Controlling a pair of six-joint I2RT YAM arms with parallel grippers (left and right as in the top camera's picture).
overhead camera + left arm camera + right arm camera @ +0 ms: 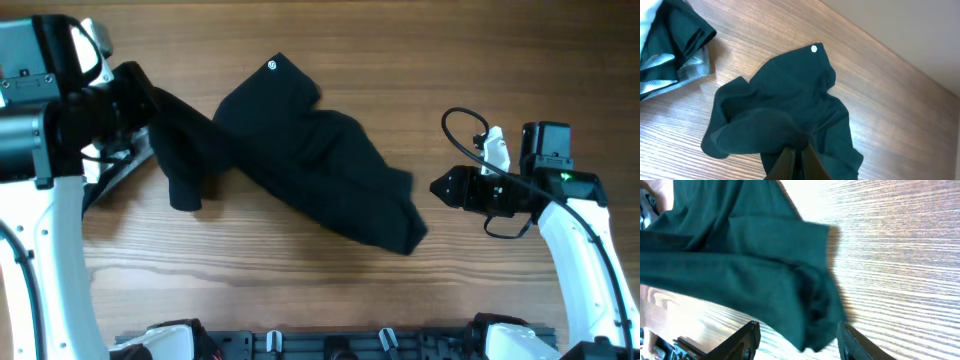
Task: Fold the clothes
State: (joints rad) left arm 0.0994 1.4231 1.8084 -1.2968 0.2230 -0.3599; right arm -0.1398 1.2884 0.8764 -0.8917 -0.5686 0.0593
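Left tool (796, 160) clamped on the garment (320, 150), right tool (799, 330) apart at its other end.
I hold one bunched edge raised at the far left, I judge to draw the cloth out flat; the rest sprawls across the table (300, 290). My right fingers (747, 337) stand apart just beside the right end, gripping nothing. A pile (670, 55) of other clothes lies at the left.
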